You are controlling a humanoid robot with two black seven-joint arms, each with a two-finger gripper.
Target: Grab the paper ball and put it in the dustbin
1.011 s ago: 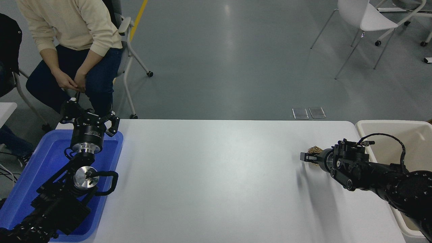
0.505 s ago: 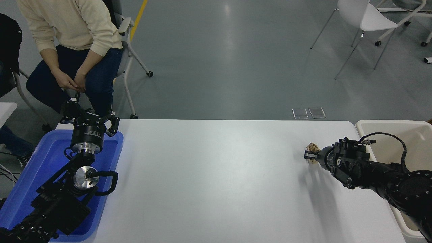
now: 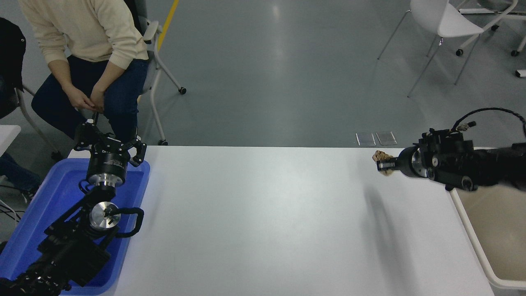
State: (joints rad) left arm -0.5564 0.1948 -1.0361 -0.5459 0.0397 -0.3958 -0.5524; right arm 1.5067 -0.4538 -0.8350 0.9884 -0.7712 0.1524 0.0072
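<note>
Surface (image 3: 267, 213) white. Bin (image 3: 472, 236) at its right edge. Blue tray (image 3: 45, 197) at surface's left; left end effector (image 3: 110, 144) parked over it, fingers spread. Right end effector (image 3: 383, 164) clamps paper ball (image 3: 381, 156), lifted above surface, left of bin.

Both black arms (image 3: 472, 166) have silver metal joint discs; a looping black cable (image 3: 493, 112) tops the right.

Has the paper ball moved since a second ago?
Yes. The paper ball, held in the right gripper, has gone up the picture toward the table's far edge, lifted clear above it.
</note>
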